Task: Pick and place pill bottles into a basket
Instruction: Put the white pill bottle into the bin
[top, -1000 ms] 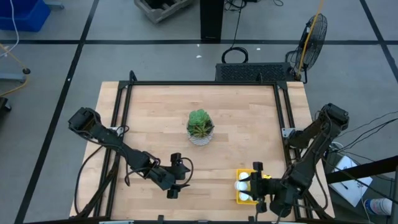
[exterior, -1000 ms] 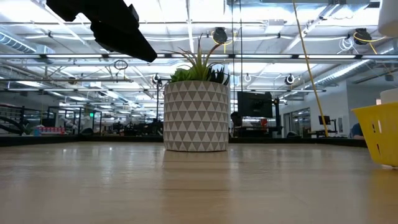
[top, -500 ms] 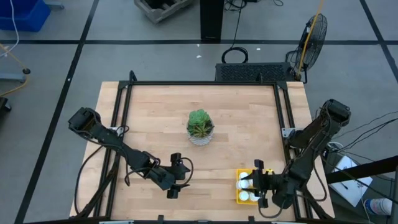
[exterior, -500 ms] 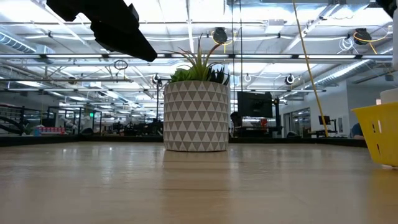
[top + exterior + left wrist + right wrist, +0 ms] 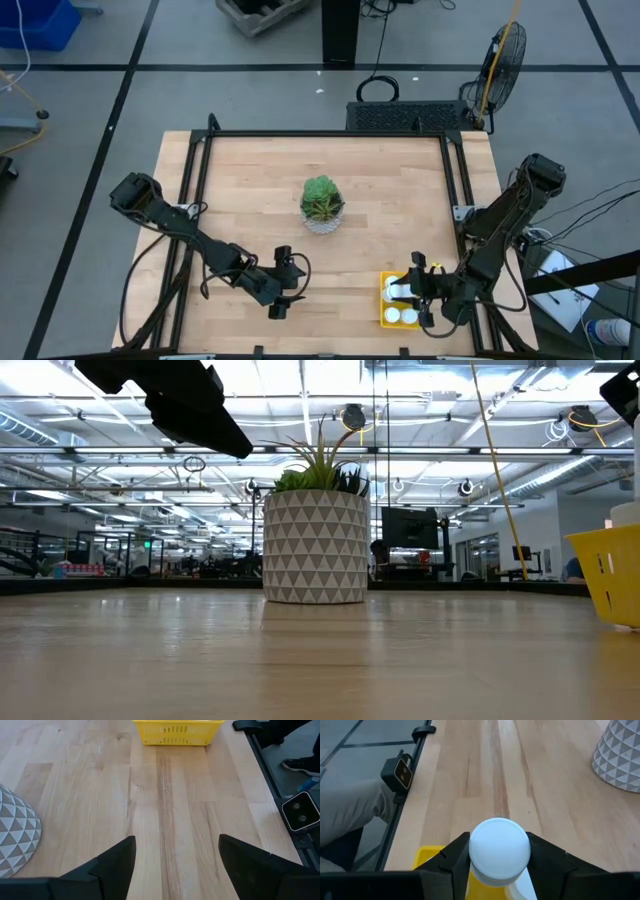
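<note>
- A white pill bottle [image 5: 499, 851] is squeezed between the two dark fingers [image 5: 451, 857] of the right gripper [image 5: 415, 290]. Its round, smooth cap is seen from the top in the right wrist view.
- This bottle is held over the yellow basket [image 5: 384, 318], at the end farther from the front edge of the desk [image 5: 380, 200].
- Two more pill bottles [image 5: 401, 316] are seen inside the basket as small white round caps, side by side near its front end.
- The basket is a bright yellow plastic box with straight sides and thin slots cut in its wall [image 5: 176, 732]. It is placed near the front right corner of the desk.
- The fingers [image 5: 114, 862] of the left gripper [image 5: 285, 288] are spread wide apart, and nothing is held between them. Only bare wood is seen in the gap.
- The left gripper is found near the front edge of the desk, well apart from the basket.
- The desk is made of pale wood planks with long grain lines, and a black metal frame is set around it.
- A potted plant [image 5: 322, 204] is placed in the middle of the desk. Its round pot [image 5: 314, 546] is covered with white and grey triangles, and thin green leaves stick up from it.
</note>
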{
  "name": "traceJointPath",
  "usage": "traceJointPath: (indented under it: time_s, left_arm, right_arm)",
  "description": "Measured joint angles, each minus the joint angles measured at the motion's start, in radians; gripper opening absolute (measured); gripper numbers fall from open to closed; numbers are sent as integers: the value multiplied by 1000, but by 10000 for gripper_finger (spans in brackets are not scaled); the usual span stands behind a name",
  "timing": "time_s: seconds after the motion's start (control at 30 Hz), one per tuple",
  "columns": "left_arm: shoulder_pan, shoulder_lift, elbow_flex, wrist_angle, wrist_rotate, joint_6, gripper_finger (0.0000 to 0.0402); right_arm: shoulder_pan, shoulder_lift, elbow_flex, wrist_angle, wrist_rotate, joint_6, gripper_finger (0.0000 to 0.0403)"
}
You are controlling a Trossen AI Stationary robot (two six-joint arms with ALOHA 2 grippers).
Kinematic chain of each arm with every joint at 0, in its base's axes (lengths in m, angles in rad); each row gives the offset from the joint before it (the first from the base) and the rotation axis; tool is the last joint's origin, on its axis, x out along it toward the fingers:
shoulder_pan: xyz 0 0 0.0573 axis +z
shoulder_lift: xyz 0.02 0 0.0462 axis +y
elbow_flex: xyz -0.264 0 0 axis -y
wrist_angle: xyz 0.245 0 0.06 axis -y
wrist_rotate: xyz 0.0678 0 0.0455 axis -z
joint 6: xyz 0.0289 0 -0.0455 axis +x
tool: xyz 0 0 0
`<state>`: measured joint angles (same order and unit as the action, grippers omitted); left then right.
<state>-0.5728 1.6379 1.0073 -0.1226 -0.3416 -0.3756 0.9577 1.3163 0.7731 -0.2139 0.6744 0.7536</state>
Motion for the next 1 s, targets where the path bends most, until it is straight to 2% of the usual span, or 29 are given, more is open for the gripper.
traceJointPath:
  time_s: [0.4, 0.63, 1.0]
  left_arm:
    - [0, 0, 0, 0, 0, 3, 288]
    - [0, 0, 0, -1, 0, 3, 281]
    - [0, 0, 0, -2, 0, 5, 278]
  right_arm:
    - [0, 2, 0, -3, -50, 39, 151]
    - [0, 53, 0, -10, -73, 47, 150]
    - [-1, 69, 0, -52, -73, 66, 151]
